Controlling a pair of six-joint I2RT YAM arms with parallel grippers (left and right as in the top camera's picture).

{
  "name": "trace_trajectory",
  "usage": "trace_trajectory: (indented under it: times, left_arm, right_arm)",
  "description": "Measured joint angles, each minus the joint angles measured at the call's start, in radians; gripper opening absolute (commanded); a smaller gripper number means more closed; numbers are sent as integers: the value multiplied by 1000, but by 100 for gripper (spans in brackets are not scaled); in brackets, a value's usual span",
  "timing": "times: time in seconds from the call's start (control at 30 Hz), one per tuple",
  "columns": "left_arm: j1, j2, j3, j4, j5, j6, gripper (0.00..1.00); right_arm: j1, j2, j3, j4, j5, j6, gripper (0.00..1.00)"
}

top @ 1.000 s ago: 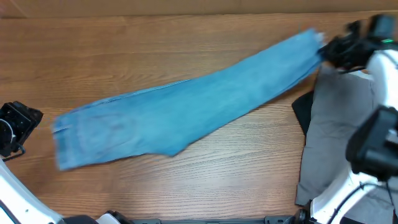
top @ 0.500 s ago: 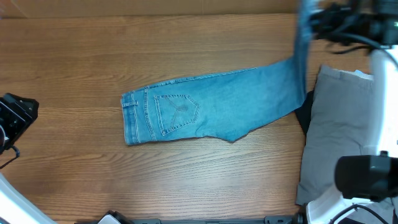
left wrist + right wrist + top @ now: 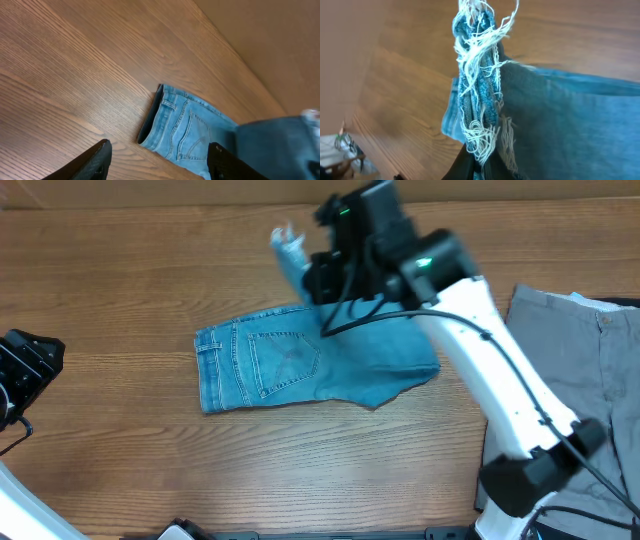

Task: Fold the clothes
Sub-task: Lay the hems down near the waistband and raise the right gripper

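Above wood-grain worktop (image 3: 110, 280) — right gripper (image 3: 479, 159) clenched on frayed, stringy hem of blue denim jeans (image 3: 290, 370), waist half flat; left gripper (image 3: 157, 162) released, jaws apart.

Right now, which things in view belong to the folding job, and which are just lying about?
In the job:
- jeans, with their frayed hems held up by the right gripper
- grey trousers, waiting on the right

Not in it:
- left gripper, open, off to the left of the jeans
- wooden table
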State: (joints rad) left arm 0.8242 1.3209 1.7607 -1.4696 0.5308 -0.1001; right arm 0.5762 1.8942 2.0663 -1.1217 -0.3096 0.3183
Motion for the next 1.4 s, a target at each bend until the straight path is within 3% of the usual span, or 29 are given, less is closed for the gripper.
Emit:
trace_trajectory:
  times: [0.4, 0.5, 0.63, 0.9, 1.2, 1.4]
  left_arm:
    - [0, 0, 0, -1, 1, 0, 65]
    - [0, 0, 0, 0, 1, 0, 65]
    - [0, 0, 0, 0, 1, 0, 65]
    - [0, 0, 0, 0, 1, 0, 70]
    - [-76, 18, 0, 0, -8, 16, 79]
    - [-210, 122, -61, 18, -61, 36, 83]
  right_arm:
    - [137, 235, -2, 90, 39, 70, 4]
    - [155, 245, -2, 111, 41, 72, 18]
    - [191, 245, -2, 138, 45, 71, 49]
    - [236, 245, -2, 167, 46, 43, 56]
    - [2, 224, -2, 35, 62, 55, 56]
    - [-163, 53, -2, -69, 62, 55, 59]
